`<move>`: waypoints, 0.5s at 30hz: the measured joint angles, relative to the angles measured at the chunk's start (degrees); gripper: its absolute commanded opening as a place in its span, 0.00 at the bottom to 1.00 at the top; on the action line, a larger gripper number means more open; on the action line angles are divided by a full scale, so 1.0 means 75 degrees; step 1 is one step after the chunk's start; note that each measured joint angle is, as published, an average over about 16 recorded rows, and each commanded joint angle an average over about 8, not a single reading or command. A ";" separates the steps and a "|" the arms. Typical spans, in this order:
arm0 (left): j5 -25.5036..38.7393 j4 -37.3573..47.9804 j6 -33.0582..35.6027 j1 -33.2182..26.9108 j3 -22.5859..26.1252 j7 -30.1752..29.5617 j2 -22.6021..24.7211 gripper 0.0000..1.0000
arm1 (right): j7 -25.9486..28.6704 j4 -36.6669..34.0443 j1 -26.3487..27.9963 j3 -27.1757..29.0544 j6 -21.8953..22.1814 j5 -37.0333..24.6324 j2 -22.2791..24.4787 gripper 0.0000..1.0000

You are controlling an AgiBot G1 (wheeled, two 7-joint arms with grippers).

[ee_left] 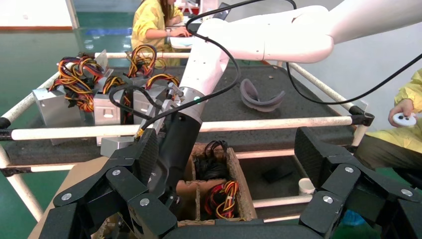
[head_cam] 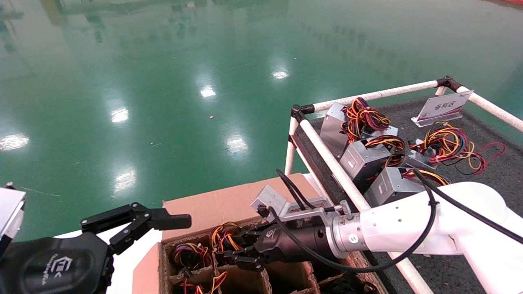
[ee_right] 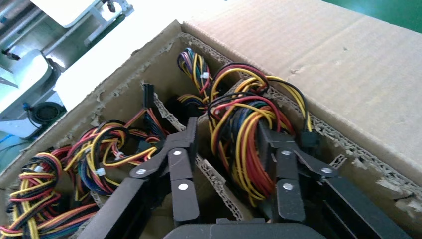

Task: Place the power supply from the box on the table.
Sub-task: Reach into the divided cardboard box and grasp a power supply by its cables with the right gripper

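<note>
Hovering at the near left, the left gripper [head_cam: 163,220] is hanging above the green floor [head_cam: 163,81] just left of the box [head_cam: 229,200], its black fingers [ee_left: 134,164] spread apart and empty. Moving right, the box is sitting with its brown flap folded back on the far side and its ragged cardboard grid [ee_right: 214,174] dividing it into cells stuffed with red, orange, yellow and black wire bundles.

The right gripper [head_cam: 235,255] is reaching leftward and down into the box from the white right arm [head_cam: 408,228]. Its fingers [ee_right: 181,164] are straddling one wire bundle [ee_right: 244,144], one on each side, parted and not yet pinching it; a grid wall is lying just beside one finger. That bundle belongs to the power supply [ee_right: 249,169], which is sitting in its cell in the box, its metal body hidden beneath the wires.

Farther right, the table [head_cam: 490,179] is standing beside the box, framed by a white pipe rail [head_cam: 331,163]. Several grey units [head_cam: 367,159] with tangled wires are lying on it at the far side, and a small white sign [head_cam: 443,107] is standing beyond them near the far corner.
</note>
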 measured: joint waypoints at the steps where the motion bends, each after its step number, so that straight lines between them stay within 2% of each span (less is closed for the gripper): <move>1: 0.0000 0.0000 0.0000 0.0000 0.0000 0.0000 0.0000 1.00 | 0.0002 -0.0013 0.0002 -0.0003 0.0006 -0.0007 -0.0003 0.26; 6: 0.0000 0.0000 0.0000 0.0000 0.0001 0.0000 0.0000 1.00 | -0.0004 -0.0086 -0.0021 -0.0027 0.0032 -0.0044 -0.0025 0.26; 13: -0.0001 0.0000 -0.0001 0.0000 0.0001 0.0001 -0.0001 1.00 | 0.0009 -0.0150 -0.0054 -0.0036 -0.0005 -0.0027 -0.0048 0.02; 15: -0.0001 0.0000 -0.0001 0.0000 0.0002 0.0001 -0.0001 1.00 | 0.0021 -0.0152 -0.0056 -0.0025 -0.0034 0.0001 -0.0042 0.00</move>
